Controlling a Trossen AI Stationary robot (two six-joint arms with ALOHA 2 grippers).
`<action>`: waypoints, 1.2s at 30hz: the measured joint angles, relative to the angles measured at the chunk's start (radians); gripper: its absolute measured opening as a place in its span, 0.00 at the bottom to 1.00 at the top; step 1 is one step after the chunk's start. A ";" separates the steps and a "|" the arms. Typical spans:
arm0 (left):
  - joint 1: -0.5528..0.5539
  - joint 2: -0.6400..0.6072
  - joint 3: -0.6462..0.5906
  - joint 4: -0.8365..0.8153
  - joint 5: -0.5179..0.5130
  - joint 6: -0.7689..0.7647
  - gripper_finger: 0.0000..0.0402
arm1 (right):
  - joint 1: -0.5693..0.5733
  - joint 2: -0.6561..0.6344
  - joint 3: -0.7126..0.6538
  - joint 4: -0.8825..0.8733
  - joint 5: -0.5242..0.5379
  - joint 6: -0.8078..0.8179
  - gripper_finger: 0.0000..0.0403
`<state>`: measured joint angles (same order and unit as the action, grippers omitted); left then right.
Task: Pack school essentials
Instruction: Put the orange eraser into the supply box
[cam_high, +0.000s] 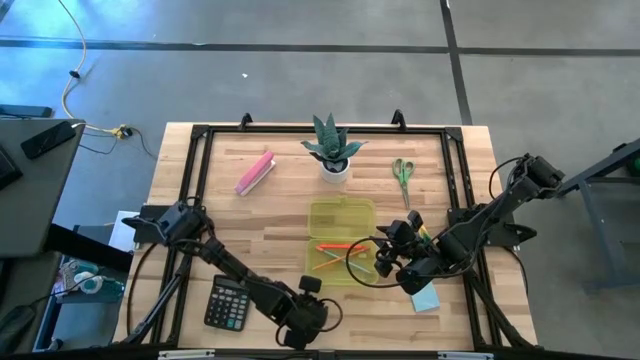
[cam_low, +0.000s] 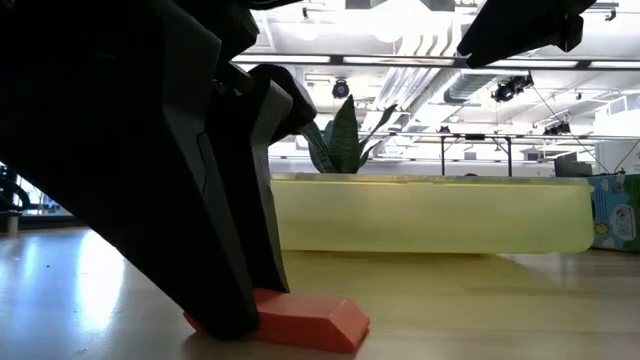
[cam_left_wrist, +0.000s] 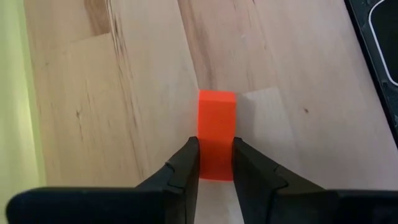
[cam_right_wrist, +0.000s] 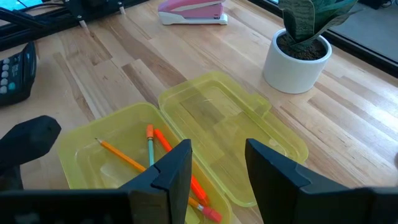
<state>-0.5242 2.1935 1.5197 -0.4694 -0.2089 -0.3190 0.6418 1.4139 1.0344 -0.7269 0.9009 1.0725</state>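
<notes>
A small orange block (cam_left_wrist: 216, 121) lies flat on the wood near the table's near edge, and my left gripper (cam_left_wrist: 216, 163) is shut on it; the low view shows the block (cam_low: 310, 320) under that gripper (cam_low: 235, 300). The open yellow case (cam_high: 340, 240) holds an orange pencil (cam_right_wrist: 121, 157), a green pencil (cam_right_wrist: 150, 149) and a red-orange pen (cam_right_wrist: 180, 171). My right gripper (cam_right_wrist: 217, 168) hovers open above the case, touching nothing. The green-handled scissors (cam_high: 402, 175) and the light-blue note pad (cam_high: 425, 300) lie on the table. My left gripper pinches the orange block's near end (cam_left_wrist: 216, 158) between its two fingers, one on each long side. The fingers (cam_left_wrist: 185, 165) come slanting down from above and lie along the block. The block's underside rests flat on the table.
A black calculator (cam_high: 227, 303) lies just left of my left gripper. A pink oblong bar (cam_high: 255, 172) and a potted plant (cam_high: 330, 150) stand toward the far edge. A black frame (cam_high: 200, 135) borders the wooden top.
</notes>
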 joint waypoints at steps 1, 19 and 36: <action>-0.003 0.000 0.004 -0.003 -0.007 0.004 0.19 | 0.000 0.000 0.000 0.000 0.000 0.000 0.35; -0.017 0.004 0.090 -0.062 -0.087 0.047 0.18 | 0.000 0.000 0.000 0.000 -0.017 0.000 0.35; 0.045 -0.001 0.262 -0.243 -0.281 0.140 0.18 | 0.000 0.000 0.000 -0.001 -0.021 0.000 0.35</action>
<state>-0.4792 2.1923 1.7820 -0.7121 -0.4898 -0.1786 0.6420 1.4139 1.0344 -0.7277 0.8795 1.0725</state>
